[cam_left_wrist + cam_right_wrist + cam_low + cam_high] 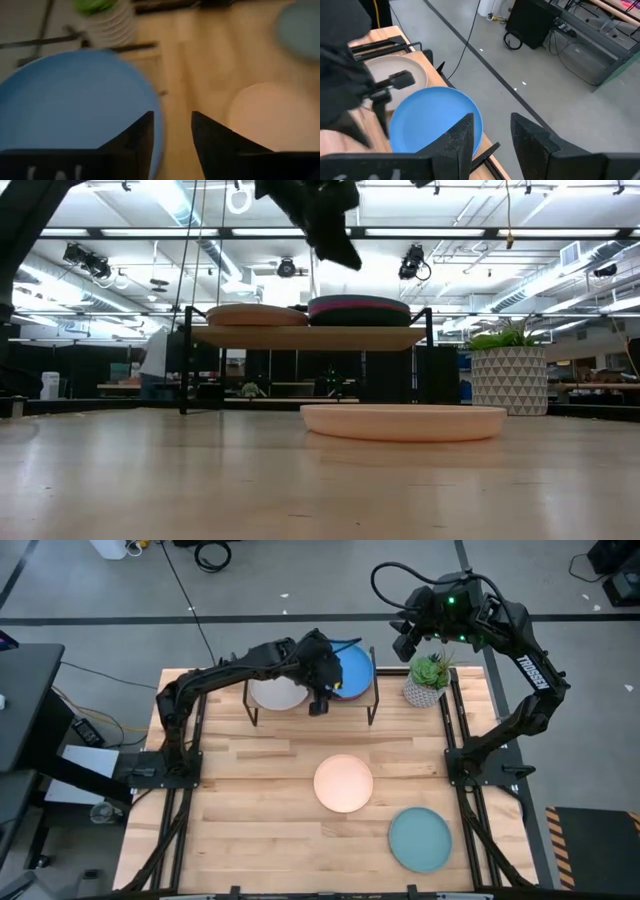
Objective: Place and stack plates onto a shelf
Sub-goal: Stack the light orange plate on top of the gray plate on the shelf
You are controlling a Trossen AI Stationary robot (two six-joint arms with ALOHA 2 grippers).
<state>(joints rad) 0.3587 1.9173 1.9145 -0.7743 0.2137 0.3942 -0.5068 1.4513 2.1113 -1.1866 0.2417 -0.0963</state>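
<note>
High view: the left pincer (322,700) hovers released, holding nothing, over the shelf (372,690) at 12 o'clock, beside the blue plate (352,670) topping the right stack. The right pincer (403,640), also released, waits raised near the plant (428,678). On the bench (250,810), the cream plate (343,783) lies at centre and the teal plate (420,838) at 5 o'clock.

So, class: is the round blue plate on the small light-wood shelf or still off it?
On it. The round blue plate lies flat atop a stack on the small light-wood shelf, with the left gripper open just above.
</note>
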